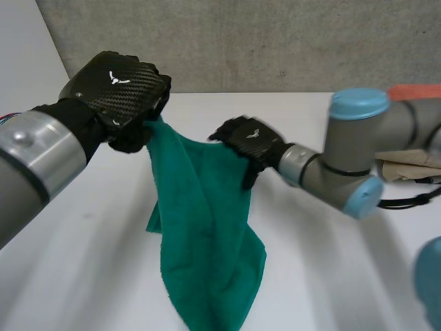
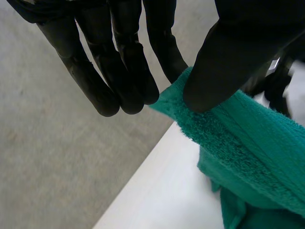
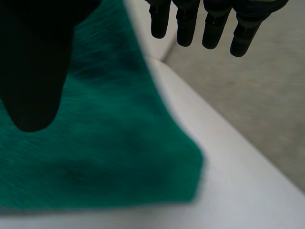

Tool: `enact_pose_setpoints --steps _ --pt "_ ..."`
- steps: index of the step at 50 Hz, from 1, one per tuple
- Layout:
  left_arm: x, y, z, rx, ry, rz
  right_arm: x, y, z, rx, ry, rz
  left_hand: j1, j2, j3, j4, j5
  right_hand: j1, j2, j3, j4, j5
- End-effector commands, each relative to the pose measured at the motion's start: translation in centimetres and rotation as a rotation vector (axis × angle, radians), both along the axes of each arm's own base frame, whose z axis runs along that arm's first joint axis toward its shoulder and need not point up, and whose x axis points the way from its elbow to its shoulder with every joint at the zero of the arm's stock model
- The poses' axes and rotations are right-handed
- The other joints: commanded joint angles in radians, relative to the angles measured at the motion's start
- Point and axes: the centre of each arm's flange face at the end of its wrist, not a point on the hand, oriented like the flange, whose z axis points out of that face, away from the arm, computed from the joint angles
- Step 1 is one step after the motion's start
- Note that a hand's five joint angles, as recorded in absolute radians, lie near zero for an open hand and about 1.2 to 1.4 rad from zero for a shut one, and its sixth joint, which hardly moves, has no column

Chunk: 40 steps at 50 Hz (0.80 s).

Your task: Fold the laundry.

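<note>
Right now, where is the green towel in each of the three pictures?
Head view: the green towel hangs between the left hand and the right hand, above the white table.
Left wrist view: the towel's corner is pinched at the left hand's thumb.
Right wrist view: the towel spreads by the right hand's thumb.
Shared landmark: the white table.

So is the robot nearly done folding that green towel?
Not nearly. Done: the green towel is lifted up over the white table. In hand: the left hand pinches a top corner, and the right hand is at its top edge further along. Left: it hangs bunched with no neat fold, so all the folding.
</note>
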Motion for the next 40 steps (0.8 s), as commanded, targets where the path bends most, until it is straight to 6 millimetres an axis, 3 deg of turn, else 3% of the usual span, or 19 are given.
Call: enact_pose_setpoints --steps 1,4,5,7,8,11,12,15,16,19,20,23,25,29,33,34,37,38,40 --pt "0.2 3.2 0.7 -0.074 0.022 -0.076 3.7 3.2 -3.8 0.088 0.040 0.112 0.230 0.203 0.212 0.204 0.237 -0.051 -0.029 -0.028 -0.033 -0.036" --pt "0.3 3.6 1.1 -0.120 0.042 -0.094 4.4 3.6 -4.9 0.081 0.054 0.104 0.230 0.203 0.212 0.204 0.237 -0.035 -0.013 -0.012 -0.017 -0.020" --pt "0.3 3.6 1.2 -0.131 0.048 -0.096 4.5 3.3 -4.9 0.069 0.054 0.091 0.230 0.203 0.212 0.204 0.237 0.196 0.218 0.219 0.214 0.211" --pt "0.3 3.6 1.6 -0.154 0.065 -0.099 4.5 2.5 -4.3 0.032 0.039 0.047 0.230 0.203 0.212 0.204 0.237 0.993 1.015 1.016 1.011 1.008" --pt "0.3 3.3 1.9 -0.178 0.076 -0.095 4.7 1.0 -2.8 -0.047 0.000 -0.025 0.230 0.203 0.212 0.204 0.237 1.169 1.191 1.192 1.187 1.184" --pt "0.5 2.3 2.4 -0.211 0.086 -0.069 3.9 -2.1 1.2 -0.174 -0.091 -0.198 0.230 0.203 0.212 0.204 0.237 1.171 1.193 1.194 1.189 1.186" --pt "0.7 1.2 2.7 -0.227 0.096 -0.045 3.0 -3.6 4.3 -0.241 -0.155 -0.300 0.230 0.203 0.212 0.204 0.237 1.171 1.193 1.194 1.189 1.186" --pt "0.9 -2.0 3.4 -0.279 0.112 0.022 1.1 -5.1 8.6 -0.316 -0.245 -0.435 0.230 0.203 0.212 0.204 0.237 1.171 1.193 1.194 1.189 1.186" --pt "0.9 -2.8 3.6 -0.294 0.120 0.037 0.0 -5.3 11.7 -0.362 -0.299 -0.486 0.230 0.203 0.212 0.204 0.237 1.171 1.193 1.194 1.189 1.186" --pt "1.0 -5.3 4.9 -0.364 0.163 0.095 -1.6 -4.9 15.7 -0.428 -0.356 -0.528 0.230 0.203 0.212 0.204 0.237 1.171 1.193 1.194 1.189 1.186" --pt "0.9 -5.8 5.2 -0.381 0.177 0.106 -2.8 -4.3 17.9 -0.461 -0.378 -0.553 0.230 0.203 0.212 0.204 0.237 1.171 1.193 1.194 1.189 1.186" --pt "0.5 -6.9 6.1 -0.429 0.227 0.141 -5.0 -2.8 20.5 -0.489 -0.383 -0.591 0.230 0.203 0.212 0.204 0.237 1.171 1.193 1.194 1.189 1.186" --pt "0.2 -7.3 6.2 -0.440 0.244 0.156 -5.8 -1.8 20.8 -0.487 -0.371 -0.600 0.230 0.203 0.212 0.204 0.237 1.171 1.193 1.194 1.189 1.186" --pt "0.2 -8.3 4.9 -0.420 0.251 0.195 -7.2 0.6 19.2 -0.433 -0.308 -0.599 0.230 0.203 0.212 0.204 0.237 1.171 1.193 1.194 1.189 1.186" --pt "0.5 -9.6 0.9 -0.323 0.196 0.221 -7.6 3.5 13.6 -0.298 -0.153 -0.561 0.230 0.203 0.212 0.204 0.237 1.171 1.193 1.194 1.189 1.186" --pt "0.6 -9.8 -1.1 -0.274 0.164 0.224 -7.5 5.0 11.0 -0.240 -0.090 -0.534 0.230 0.203 0.212 0.204 0.237 1.171 1.193 1.194 1.189 1.186" --pt "0.6 -10.0 -4.2 -0.203 0.121 0.218 -7.2 7.5 7.2 -0.155 -0.008 -0.486 0.230 0.203 0.212 0.204 0.237 1.171 1.193 1.194 1.189 1.186" --pt "0.6 -10.1 -6.3 -0.160 0.095 0.211 -6.8 8.6 5.0 -0.110 0.033 -0.460 0.230 0.203 0.212 0.204 0.237 1.171 1.193 1.194 1.189 1.186" --pt "0.6 -10.1 -8.2 -0.123 0.075 0.205 -6.5 9.1 2.7 -0.069 0.070 -0.444 0.230 0.203 0.212 0.204 0.237 0.999 1.021 1.022 1.017 1.014"
